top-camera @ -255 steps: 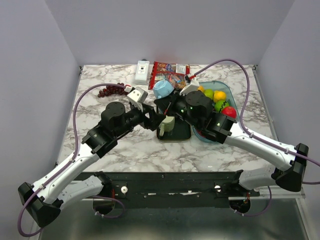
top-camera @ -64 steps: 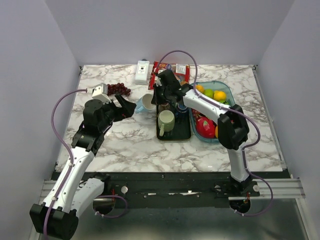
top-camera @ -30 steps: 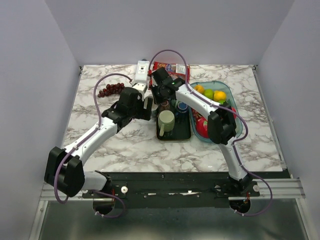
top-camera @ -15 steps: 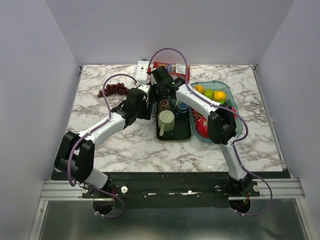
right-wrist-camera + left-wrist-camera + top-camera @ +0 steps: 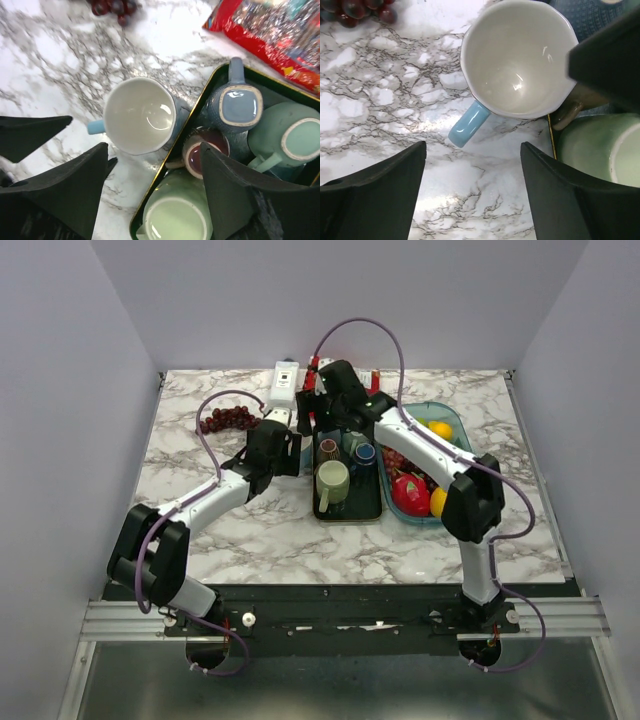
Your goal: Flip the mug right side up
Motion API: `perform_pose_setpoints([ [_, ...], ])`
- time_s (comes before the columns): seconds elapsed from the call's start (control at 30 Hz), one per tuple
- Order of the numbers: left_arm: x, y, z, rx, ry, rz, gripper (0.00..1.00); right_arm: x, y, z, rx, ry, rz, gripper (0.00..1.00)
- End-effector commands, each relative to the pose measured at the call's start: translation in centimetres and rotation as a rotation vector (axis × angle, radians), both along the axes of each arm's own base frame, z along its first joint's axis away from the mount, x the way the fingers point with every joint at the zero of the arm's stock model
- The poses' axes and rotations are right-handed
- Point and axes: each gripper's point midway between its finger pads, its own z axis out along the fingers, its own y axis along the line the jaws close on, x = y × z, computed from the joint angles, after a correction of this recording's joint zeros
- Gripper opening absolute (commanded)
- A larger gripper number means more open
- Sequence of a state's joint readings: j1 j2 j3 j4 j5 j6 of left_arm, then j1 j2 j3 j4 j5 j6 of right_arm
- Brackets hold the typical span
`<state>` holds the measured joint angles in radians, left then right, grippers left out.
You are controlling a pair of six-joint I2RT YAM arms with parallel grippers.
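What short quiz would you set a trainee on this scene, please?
1. True or false: the light blue mug lies mouth down.
2. Where does it stand? A) on the marble table, beside the tray; B) inside the tray; C) in the fruit bin.
3. Fill in: the left fingers and the right fingers are both ___.
Key: 1 false, its mouth faces up; 2 A; 3 open.
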<state>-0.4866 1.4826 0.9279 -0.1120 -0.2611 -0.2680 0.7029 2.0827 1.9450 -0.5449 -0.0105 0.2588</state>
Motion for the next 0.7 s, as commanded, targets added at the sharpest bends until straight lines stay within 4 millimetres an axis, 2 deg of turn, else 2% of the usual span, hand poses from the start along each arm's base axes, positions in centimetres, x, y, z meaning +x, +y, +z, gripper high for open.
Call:
perform_pose_setpoints([
  [0.0,1.1,0.7,1.2,0.039,-0.054,-0.006,0.88,0.4,-1.5,5.3,0.078,-0.101,-0.069,0.81],
  [0.1,1.7,0.5,0.4,0.019,-0.023,-0.019,0.82,-0.4,-2.7,5.2,0.069,-0.095,-0.081,0.81],
  [0.13,2.0,0.8,0.2,0.008,-0.019,-0.018,0.80,-0.8,-3.2,6.5,0.082,-0.112,-0.084,0.81],
  [0.17,2.1,0.5,-0.2,-0.014,-0.008,-0.036,0.75,-1.3,-3.8,5.4,0.062,-0.091,-0.088,0.81],
  [0.23,2.6,0.5,0.0,-0.037,-0.016,-0.038,0.72,-2.4,-4.8,6.4,0.071,-0.101,-0.090,0.81],
  [0.27,2.7,0.3,0.0,-0.043,-0.016,-0.052,0.67,-2.8,-5.3,6.3,0.068,-0.098,-0.095,0.82],
  [0.3,2.8,-0.1,0.1,-0.053,-0.017,-0.070,0.65,-3.3,-6.1,5.2,0.046,-0.081,-0.107,0.82],
  [0.33,3.0,-0.3,0.2,-0.053,-0.023,-0.084,0.63,-3.5,-6.8,5.2,0.040,-0.082,-0.126,0.82],
  [0.37,3.1,-0.5,-0.1,-0.051,-0.016,-0.098,0.60,-3.9,-7.3,6.1,0.052,-0.100,-0.135,0.82],
  [0.4,3.2,-0.9,0.0,-0.060,-0.013,-0.116,0.58,-4.1,-8.1,5.2,0.036,-0.084,-0.148,0.83],
  [0.5,3.5,-1.4,-0.4,-0.065,-0.012,-0.142,0.49,-4.9,-9.1,6.1,0.050,-0.094,-0.160,0.83],
  [0.57,3.4,-1.8,-0.6,-0.070,-0.009,-0.164,0.45,-5.6,-9.4,5.6,0.052,-0.077,-0.151,0.83],
  [0.6,3.4,-1.8,-0.6,-0.069,-0.009,-0.168,0.43,-6.1,-9.5,6.1,0.065,-0.082,-0.144,0.83],
  [0.63,3.3,-1.9,-0.6,-0.070,-0.007,-0.176,0.41,-6.7,-9.6,5.5,0.061,-0.064,-0.130,0.83],
  [0.67,3.3,-1.9,-0.6,-0.069,-0.008,-0.179,0.37,-7.1,-9.5,5.5,0.068,-0.060,-0.121,0.83],
])
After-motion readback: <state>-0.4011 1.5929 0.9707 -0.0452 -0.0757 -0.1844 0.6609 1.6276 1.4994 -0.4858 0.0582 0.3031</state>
